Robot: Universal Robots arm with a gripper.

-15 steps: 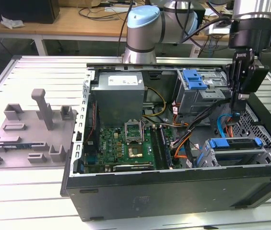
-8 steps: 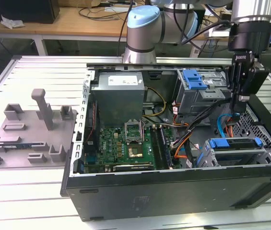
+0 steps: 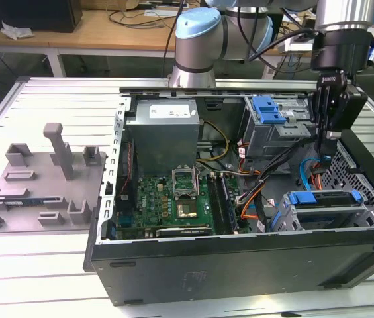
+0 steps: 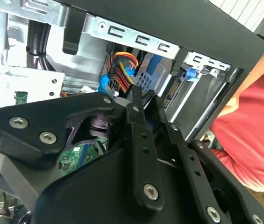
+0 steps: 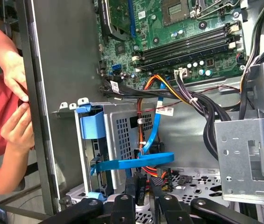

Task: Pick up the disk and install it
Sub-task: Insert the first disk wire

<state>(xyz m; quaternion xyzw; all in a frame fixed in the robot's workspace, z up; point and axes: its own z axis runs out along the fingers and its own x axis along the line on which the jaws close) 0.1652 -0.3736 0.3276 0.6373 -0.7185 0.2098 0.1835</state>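
Observation:
The disk (image 3: 322,211) lies in the drive cage at the front corner of the open computer case (image 3: 239,265), on the exterior view's right. A blue bracket frames its silver body. In the first wrist view the blue bracket (image 5: 92,125) shows at the cage's mouth. My gripper (image 3: 324,154) hangs inside the case just above and behind the cage, apart from the disk. In both wrist views its fingertips stand a little apart. Orange and blue cables run right under the tips.
A grey power supply box (image 3: 167,132) and the green motherboard (image 3: 173,199) take up the case's middle. An upper bay with a blue latch (image 3: 268,109) stands at the back. A grey fixture plate (image 3: 41,185) sits on the exterior view's left. A person's hands (image 5: 17,93) rest by the case wall.

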